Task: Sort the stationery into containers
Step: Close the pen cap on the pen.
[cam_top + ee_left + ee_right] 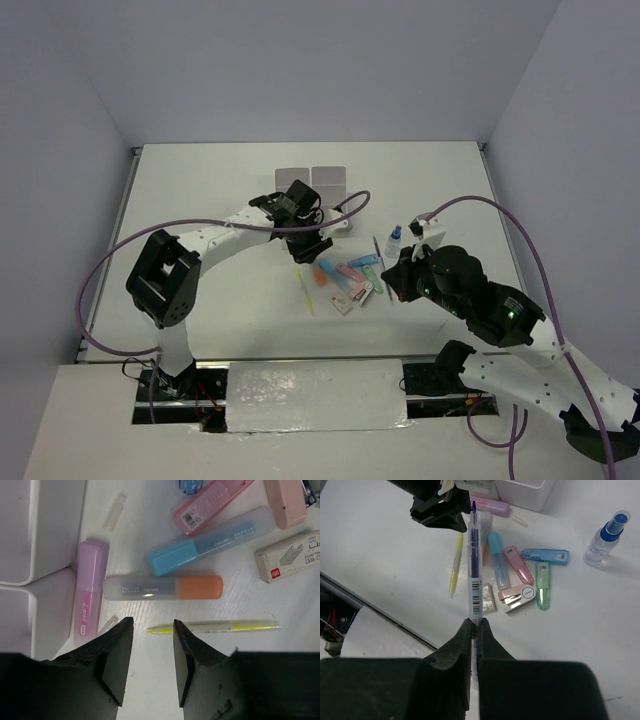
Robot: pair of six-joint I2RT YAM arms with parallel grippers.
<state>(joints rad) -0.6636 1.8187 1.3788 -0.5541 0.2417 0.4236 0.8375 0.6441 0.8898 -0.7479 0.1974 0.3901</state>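
Yellow pen: light, stiff, slick; mid-barrel being favoured, three o'clock of parted, empty left gripper. Right gripper: blue pen being pinched.

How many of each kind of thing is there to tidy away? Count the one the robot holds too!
Pens: 2, yellow pen and clear pen in the right gripper
Highlighters: 3, pink, orange, blue
Correction tapes: 3, pink, blue, green
Pink stapler: 1
Staple box: 1
Spray bottle: 1
Total: 11
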